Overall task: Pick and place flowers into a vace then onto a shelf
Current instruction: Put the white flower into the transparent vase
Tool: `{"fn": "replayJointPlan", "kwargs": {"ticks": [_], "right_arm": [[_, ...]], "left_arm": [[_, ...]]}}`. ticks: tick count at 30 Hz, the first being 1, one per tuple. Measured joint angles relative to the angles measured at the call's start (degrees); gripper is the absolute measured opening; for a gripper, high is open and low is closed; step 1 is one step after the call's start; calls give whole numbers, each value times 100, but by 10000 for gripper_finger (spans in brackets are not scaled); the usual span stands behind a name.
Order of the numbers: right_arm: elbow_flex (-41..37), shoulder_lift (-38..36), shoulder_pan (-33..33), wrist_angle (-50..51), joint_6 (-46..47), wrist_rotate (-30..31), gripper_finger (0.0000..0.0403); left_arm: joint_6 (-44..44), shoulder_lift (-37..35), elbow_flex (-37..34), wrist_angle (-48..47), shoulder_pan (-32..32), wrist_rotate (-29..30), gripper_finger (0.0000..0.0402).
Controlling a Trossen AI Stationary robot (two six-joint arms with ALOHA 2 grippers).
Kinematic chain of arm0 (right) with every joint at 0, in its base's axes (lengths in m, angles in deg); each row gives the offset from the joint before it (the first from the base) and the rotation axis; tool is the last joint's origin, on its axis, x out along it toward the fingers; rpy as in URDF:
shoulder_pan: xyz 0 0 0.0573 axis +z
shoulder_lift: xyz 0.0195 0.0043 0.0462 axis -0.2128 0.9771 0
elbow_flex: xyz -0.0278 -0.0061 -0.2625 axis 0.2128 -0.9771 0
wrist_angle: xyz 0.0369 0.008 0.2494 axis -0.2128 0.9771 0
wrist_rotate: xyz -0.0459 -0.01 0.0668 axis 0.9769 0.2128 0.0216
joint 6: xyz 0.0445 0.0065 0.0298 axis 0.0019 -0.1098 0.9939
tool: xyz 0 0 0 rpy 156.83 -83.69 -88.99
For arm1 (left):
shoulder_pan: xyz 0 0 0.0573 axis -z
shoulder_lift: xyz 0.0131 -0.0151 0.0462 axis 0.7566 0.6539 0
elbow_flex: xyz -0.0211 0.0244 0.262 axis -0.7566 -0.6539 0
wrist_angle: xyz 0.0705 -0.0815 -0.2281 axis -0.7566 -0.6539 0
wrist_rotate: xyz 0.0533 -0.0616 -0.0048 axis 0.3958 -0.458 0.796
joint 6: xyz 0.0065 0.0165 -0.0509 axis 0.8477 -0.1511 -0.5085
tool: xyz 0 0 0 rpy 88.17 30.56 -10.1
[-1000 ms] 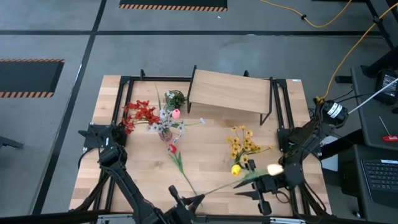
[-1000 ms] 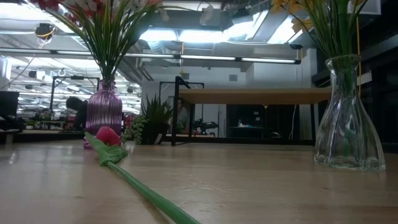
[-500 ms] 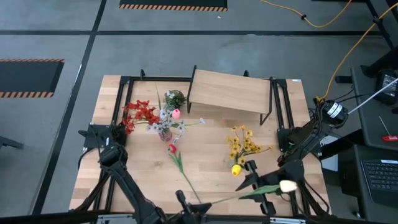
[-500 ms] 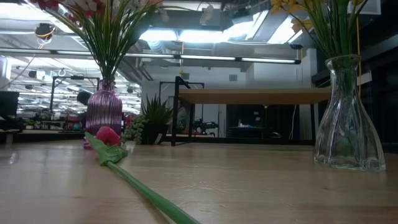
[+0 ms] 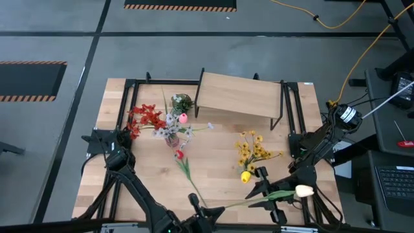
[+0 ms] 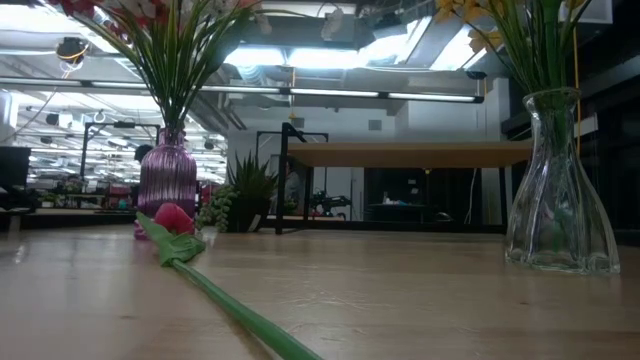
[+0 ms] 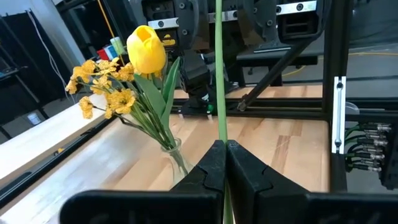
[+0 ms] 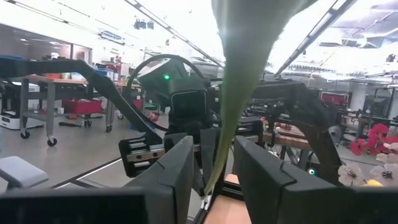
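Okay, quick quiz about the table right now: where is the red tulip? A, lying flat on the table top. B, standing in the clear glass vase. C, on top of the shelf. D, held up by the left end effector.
A: in the high view the red tulip lies loose on the table, and the low view shows its stem flat along the wood near the purple vase.

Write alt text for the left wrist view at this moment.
The left gripper is shut on a long green flower stem that runs straight away from the camera. Beside it on the light-wood table stands a clear glass vase holding a yellow tulip and small yellow blooms; the other arm's dark structure shows behind.
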Motion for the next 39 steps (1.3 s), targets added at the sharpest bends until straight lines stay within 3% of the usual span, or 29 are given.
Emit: {"fn": "replayJointPlan", "kwargs": {"ticks": [4, 9, 16, 24, 32, 39], "right_arm": [[0, 0, 54, 1, -12, -4, 92], [0, 0, 164, 22, -327, 4, 13], [0, 0, 271, 172, -236, 17, 6], [0, -2, 334, 964, 714, 128, 2], [406, -61, 950, 2106, 993, 1549, 2], [908, -61, 1189, 3642, 2043, 2453, 1]], "left_arm": [[0, 0, 0, 0, 2, -1, 3], [0, 0, 0, 3, 20, -45, 4], [65, 0, -12, -23, 13, -972, 22], [110, 0, -35, -54, 13, -1708, 17], [136, 0, -35, -241, 13, -2373, 3], [308, 297, -35, 118, -30, -2800, 2]]}}
